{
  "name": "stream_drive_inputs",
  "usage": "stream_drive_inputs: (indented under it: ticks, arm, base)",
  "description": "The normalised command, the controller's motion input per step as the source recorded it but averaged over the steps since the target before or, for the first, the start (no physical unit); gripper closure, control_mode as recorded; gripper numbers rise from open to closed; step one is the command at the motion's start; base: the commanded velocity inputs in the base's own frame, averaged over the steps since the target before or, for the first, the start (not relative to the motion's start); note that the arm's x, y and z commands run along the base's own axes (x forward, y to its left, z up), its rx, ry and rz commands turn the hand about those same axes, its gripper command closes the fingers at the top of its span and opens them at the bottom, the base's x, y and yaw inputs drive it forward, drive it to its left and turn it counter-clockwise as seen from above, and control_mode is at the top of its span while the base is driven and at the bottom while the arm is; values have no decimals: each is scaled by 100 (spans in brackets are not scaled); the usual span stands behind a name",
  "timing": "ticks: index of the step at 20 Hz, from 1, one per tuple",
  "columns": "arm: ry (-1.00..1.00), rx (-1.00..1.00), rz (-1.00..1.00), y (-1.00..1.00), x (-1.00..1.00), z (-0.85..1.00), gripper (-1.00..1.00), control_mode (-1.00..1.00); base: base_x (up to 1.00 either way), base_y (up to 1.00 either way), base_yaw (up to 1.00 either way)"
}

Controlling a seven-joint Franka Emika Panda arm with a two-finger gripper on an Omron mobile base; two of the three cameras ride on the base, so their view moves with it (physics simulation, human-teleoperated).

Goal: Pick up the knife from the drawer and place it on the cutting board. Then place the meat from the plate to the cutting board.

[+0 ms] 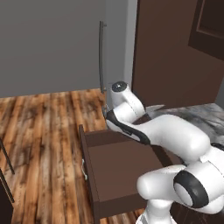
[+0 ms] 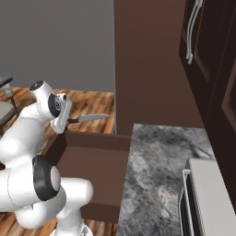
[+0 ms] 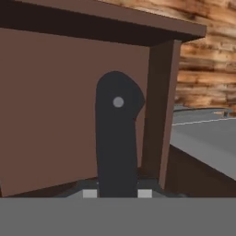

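The claw [image 2: 67, 120] is clamped on the black handle of the knife [image 2: 88, 117], holding it level above the open drawer [image 2: 99, 159], blade pointing toward the tall brown cabinet [image 2: 147, 64]. In the hand view the handle stands upright between the fingertips. The grey stone bench [image 2: 159, 179] lies beside the drawer.
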Motion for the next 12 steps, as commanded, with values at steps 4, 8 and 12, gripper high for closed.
stream_drive_inputs:
  ticks: [4, 8, 12]
  arm:
    - [-24, 6, 0, -44, -61, 5, 100, -100]
    - [-10, 2, 0, -15, -55, 16, 100, -100]
    - [-6, 5, 0, -13, -63, 44, 100, -100]
  base:
    - [0, 0, 0]
    - [0, 0, 0]
    - [0, 0, 0]
